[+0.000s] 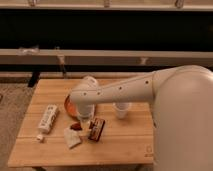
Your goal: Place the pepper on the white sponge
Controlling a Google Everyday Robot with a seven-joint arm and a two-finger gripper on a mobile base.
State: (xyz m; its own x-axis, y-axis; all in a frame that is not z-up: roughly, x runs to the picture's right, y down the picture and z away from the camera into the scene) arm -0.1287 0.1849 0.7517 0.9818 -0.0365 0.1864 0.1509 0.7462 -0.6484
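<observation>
Pale light-wood tabletop; small glossy dark red pepper; matte off-white rectangular sponge; flat dark red-and-black box; white tube with dark printing; orange bowl; white cup; cream-white end effector toward the tabletop's front-left, at the pepper.

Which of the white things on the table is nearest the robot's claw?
The white sponge, the flat block at the front. The gripper, holding the pepper, hangs right by it; the tube lies farther left, the cup farther right.
</observation>
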